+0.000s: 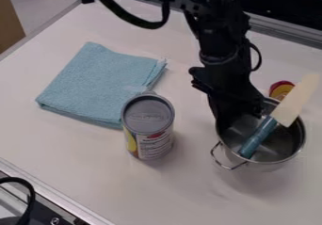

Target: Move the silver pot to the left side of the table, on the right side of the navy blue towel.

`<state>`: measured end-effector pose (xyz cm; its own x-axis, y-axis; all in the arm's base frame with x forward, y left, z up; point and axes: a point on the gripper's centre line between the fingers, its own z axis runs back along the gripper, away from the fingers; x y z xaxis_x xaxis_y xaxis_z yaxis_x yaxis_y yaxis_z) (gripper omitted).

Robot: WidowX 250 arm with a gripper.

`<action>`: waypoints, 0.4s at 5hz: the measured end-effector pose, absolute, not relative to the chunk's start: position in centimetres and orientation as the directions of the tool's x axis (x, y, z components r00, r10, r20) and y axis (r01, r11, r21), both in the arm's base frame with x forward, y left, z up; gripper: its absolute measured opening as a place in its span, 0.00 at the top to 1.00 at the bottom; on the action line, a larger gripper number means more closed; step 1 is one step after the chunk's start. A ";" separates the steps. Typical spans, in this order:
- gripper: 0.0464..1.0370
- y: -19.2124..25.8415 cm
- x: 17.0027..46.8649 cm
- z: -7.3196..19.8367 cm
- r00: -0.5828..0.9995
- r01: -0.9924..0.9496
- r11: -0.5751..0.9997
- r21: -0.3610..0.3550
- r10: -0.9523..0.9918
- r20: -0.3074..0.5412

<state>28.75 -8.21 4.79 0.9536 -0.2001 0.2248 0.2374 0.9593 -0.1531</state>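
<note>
The black gripper [236,110] points down at the upper left rim of the silver pot, its lower end overlapping the pot's opening. The silver pot [277,160] stands upright at the right of the table, with a wire handle at its lower left. Inside it leans a spatula [256,138] with a blue-teal handle and a pale blade that sticks out past the far right rim. A folded light blue towel [100,84] lies flat on the left half of the table.
A can [149,125] with a grey lid stands between towel and pot, close by the towel's lower right corner. Behind the pot is a small red and yellow object [281,89]. The table's metal edge [50,191] runs along the lower left.
</note>
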 end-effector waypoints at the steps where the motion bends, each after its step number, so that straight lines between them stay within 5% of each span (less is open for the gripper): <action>1: 0.99 -7.3 30.4 6.1 0.967 0.117 0.978 -0.170 -0.073 0.246; 2: 0.99 -5.8 32.4 7.4 0.955 -0.016 0.985 -0.171 0.066 0.290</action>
